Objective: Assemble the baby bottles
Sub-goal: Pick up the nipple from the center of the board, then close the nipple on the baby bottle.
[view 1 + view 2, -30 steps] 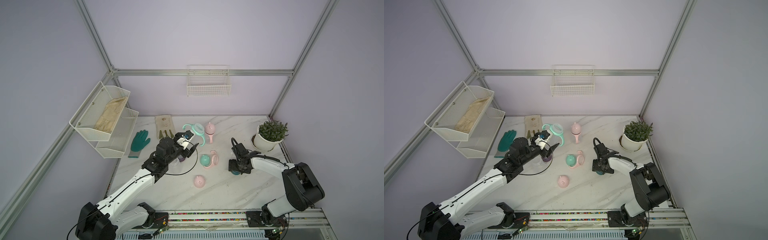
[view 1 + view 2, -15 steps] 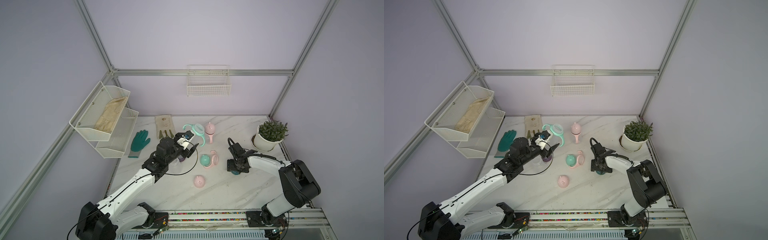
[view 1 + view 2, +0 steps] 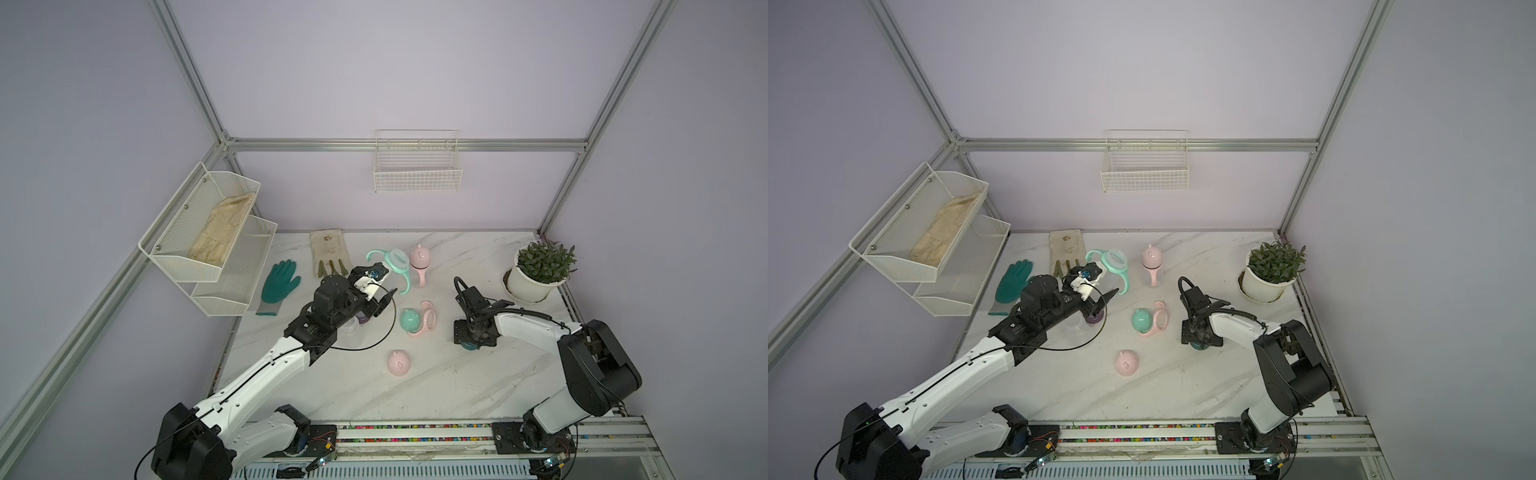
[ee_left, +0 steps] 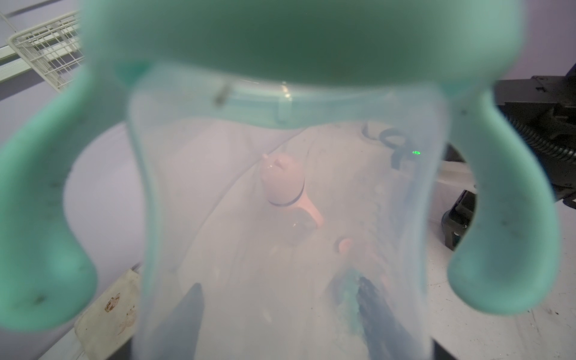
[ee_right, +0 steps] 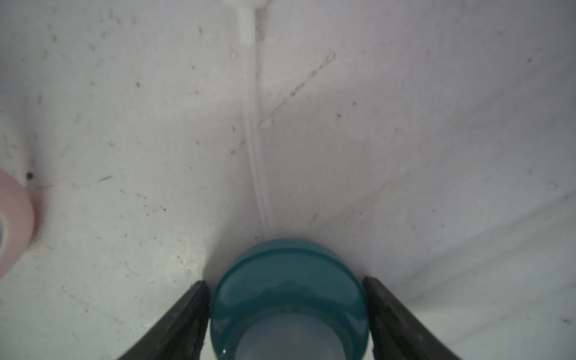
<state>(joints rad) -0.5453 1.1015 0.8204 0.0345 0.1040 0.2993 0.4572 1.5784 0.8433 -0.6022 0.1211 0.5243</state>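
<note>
My left gripper (image 4: 279, 286) is shut on the clear body of the mint baby bottle (image 4: 290, 193). Its mint two-handled ring (image 3: 392, 262) points toward the back wall. Below that arm stands a clear bottle with a purple collar (image 3: 363, 319). At the right of the table my right gripper (image 5: 285, 280) points down. Its fingers (image 5: 187, 311) press on both sides of a teal nipple collar (image 5: 290, 280) that rests on the table (image 3: 471, 345). A capped pink bottle (image 3: 419, 259) stands at the back. A mint cap (image 3: 409, 319) lies against a pink handle ring (image 3: 429, 318). A pink cap (image 3: 400, 363) lies nearer the front.
A white plant pot (image 3: 534, 282) stands at the back right, close to the right arm. A green glove (image 3: 280, 282) and a beige glove (image 3: 330, 251) lie at the back left. A wire shelf (image 3: 208, 232) juts from the left wall. A wire basket (image 3: 417, 166) hangs on the back wall.
My right gripper has slid a little to the left and its jaws have narrowed onto the teal collar. The left arm and its bottle have not moved.
</note>
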